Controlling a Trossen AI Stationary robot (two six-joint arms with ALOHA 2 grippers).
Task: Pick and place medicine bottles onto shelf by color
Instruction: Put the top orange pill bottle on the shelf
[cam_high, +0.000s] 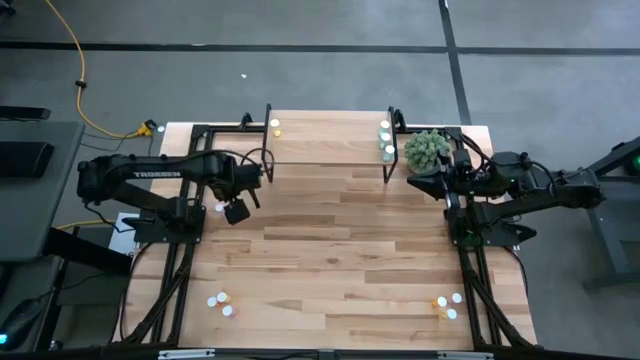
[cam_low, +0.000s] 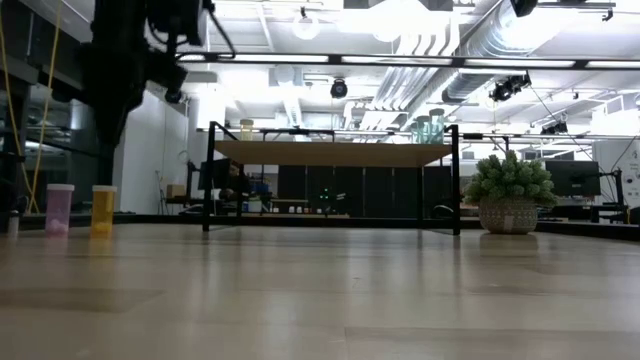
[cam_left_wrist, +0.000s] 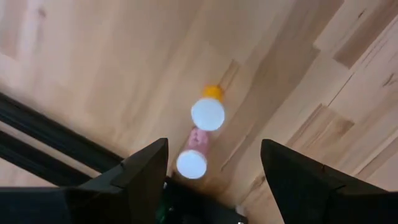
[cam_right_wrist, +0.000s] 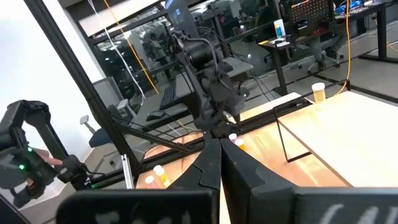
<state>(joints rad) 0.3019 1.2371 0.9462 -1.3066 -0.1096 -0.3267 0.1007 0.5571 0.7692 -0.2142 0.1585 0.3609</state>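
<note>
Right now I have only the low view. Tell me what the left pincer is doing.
Observer: The left pincer hangs open above a pink bottle and a yellow-orange bottle. Both stand upright on the table, and it holds neither.
Operator: Give me the right pincer.
Observer: The right pincer is shut and empty. It waits beside the plant, off the right end of the shelf.
Operator: Now list the loose bottles near the front edge.
Observer: There is one front left cluster and one front right cluster, each a few bottles near its corner.
</note>
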